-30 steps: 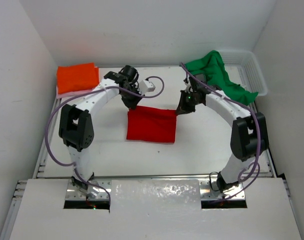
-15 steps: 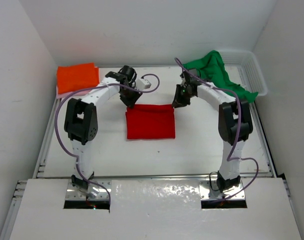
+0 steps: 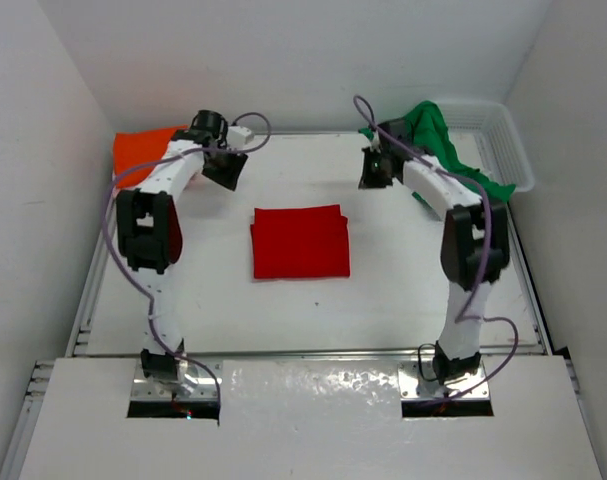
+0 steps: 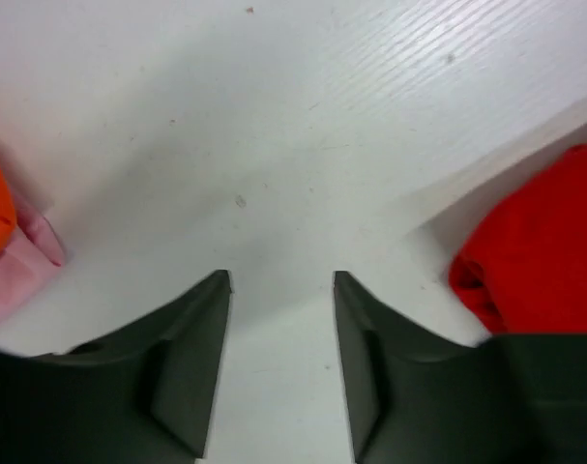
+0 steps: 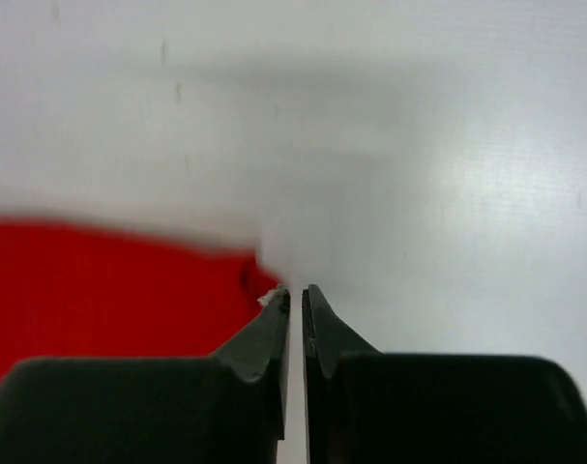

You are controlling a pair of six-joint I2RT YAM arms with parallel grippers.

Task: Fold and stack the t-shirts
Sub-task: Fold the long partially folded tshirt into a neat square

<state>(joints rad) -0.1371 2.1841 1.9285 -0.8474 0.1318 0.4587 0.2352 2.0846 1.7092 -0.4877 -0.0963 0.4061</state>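
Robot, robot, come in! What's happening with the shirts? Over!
Left hand open, empty; right hand shut, empty. Red shirt folded mid-table. Green shirt crumpled at basket. Nothing blocking.

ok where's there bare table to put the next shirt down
The widest bare patch is the near strip of table, between the red shirt and the near edge. Also free: the far middle between the left claw and right claw. Crowded: far left with the orange shirt, far right with the green shirt and basket.
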